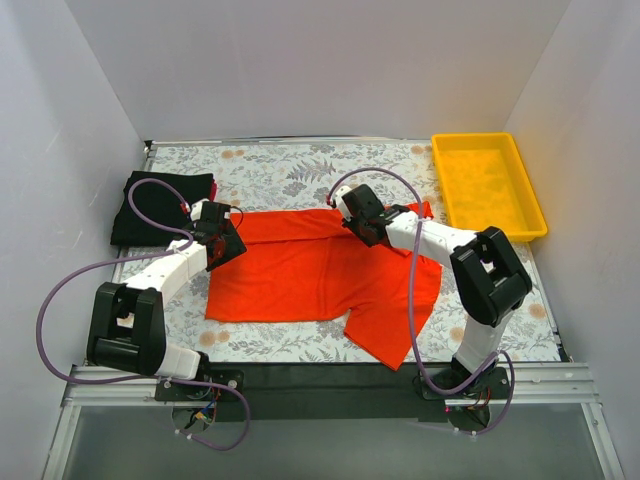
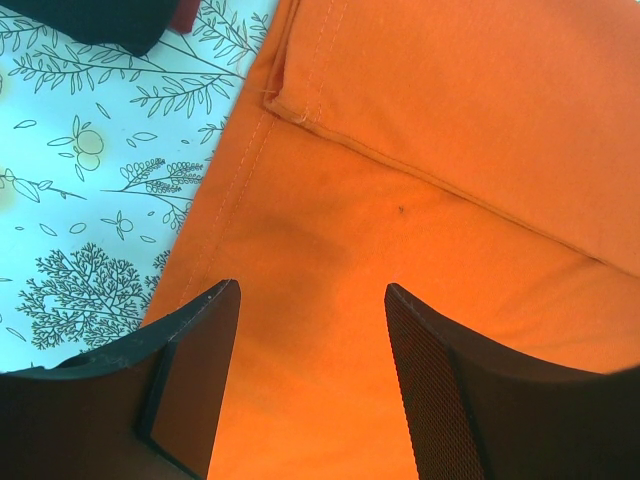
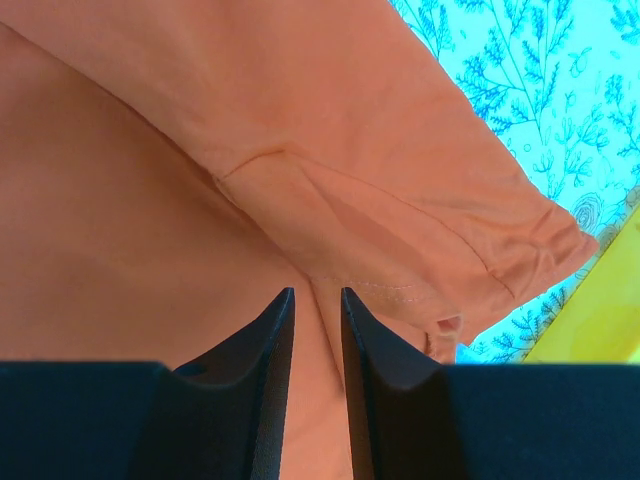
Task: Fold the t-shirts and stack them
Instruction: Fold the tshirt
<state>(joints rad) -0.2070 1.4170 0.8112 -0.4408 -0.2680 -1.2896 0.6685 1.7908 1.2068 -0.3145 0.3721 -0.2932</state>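
Left fingers [image 2: 195, 380] spread wide, holding nothing, just over the orange shirt [image 1: 300, 270] near its side edge; right fingers [image 3: 265, 380] nearly together above a sleeve fold, impossible to tell whether pinching cloth; beneath both, only partly folded; beyond the left fingers, black shirt [image 1: 160, 205] lying folded on the bench [image 1: 290, 170]; stacking not yet done.
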